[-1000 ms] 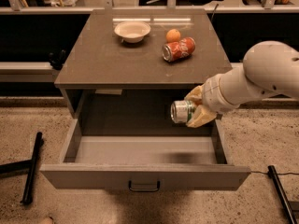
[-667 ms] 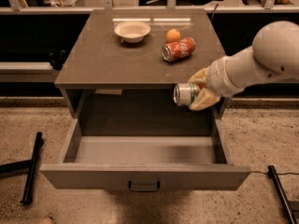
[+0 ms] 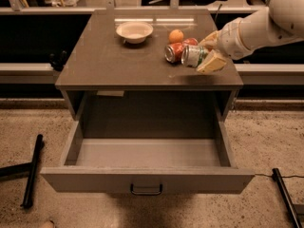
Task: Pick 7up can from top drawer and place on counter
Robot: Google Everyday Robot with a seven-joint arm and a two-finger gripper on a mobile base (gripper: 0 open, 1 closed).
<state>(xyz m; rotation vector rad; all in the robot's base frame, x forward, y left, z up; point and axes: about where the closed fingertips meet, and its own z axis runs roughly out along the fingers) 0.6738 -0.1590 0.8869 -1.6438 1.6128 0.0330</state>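
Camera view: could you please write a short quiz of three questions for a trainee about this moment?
1. True or false: the 7up can lies inside the top drawer.
2. Choose one. The gripper, above the right front part of the counter, is: A open; B shut on the 7up can; C shut and empty.
3. How many things rest on the counter? Name them.

Key
1. False: the gripper holds it above the counter, and the open drawer holds nothing.
2. B.
3. Three: bowl, orange, orange-red can.
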